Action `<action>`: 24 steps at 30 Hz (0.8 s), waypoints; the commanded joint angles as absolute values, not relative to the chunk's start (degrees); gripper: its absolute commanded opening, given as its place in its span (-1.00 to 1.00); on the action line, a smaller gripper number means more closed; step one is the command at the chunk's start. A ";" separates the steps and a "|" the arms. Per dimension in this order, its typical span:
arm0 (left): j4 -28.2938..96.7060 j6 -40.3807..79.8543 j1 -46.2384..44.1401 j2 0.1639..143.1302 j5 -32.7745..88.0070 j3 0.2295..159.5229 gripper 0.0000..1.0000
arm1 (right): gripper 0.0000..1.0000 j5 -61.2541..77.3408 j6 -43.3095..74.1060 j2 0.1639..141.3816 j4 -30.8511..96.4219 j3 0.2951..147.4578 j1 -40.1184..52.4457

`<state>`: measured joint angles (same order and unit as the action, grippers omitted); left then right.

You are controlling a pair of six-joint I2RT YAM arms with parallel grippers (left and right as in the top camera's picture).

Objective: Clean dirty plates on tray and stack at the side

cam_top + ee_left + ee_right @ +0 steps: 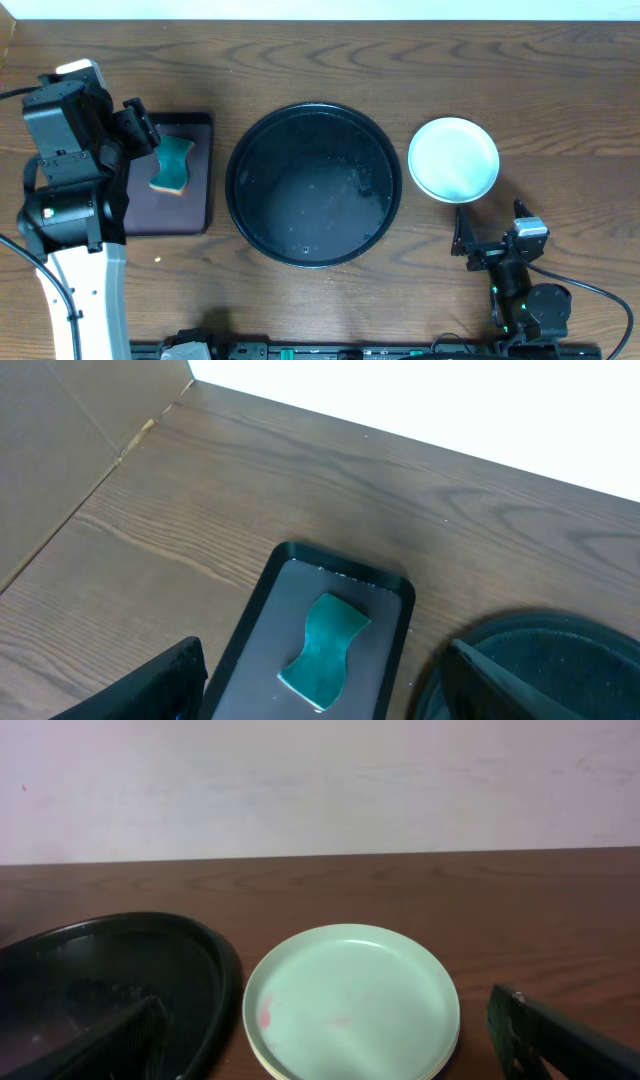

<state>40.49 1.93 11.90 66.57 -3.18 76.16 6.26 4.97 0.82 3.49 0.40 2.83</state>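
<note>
The round black tray (pixel 313 185) sits mid-table with nothing on it; it also shows in the right wrist view (pixel 110 980) and the left wrist view (pixel 560 650). The plates (pixel 453 158) are stacked to its right, a mint one on top; in the right wrist view (pixel 350 1000) the top plate shows faint pink smears and a yellow rim peeks out beneath. My right gripper (pixel 482 240) (pixel 330 1050) is open and empty, just in front of the stack. My left gripper (pixel 140 128) (pixel 325 695) is open and empty above the maroon tray.
A teal sponge (pixel 172 163) (pixel 323 648) lies on the rectangular maroon tray (pixel 195 205) (pixel 385 595) left of the black tray. A cardboard wall (pixel 60 440) stands at the far left.
</note>
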 commanded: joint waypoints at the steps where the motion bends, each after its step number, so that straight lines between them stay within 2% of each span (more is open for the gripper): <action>1: 40.47 2.87 12.05 66.61 -3.64 76.36 0.50 | 0.99 6.70 5.52 0.27 3.68 0.32 3.05; 24: 40.47 2.87 12.03 67.09 -3.64 73.69 0.50 | 0.98 6.70 5.52 0.27 3.68 0.32 3.05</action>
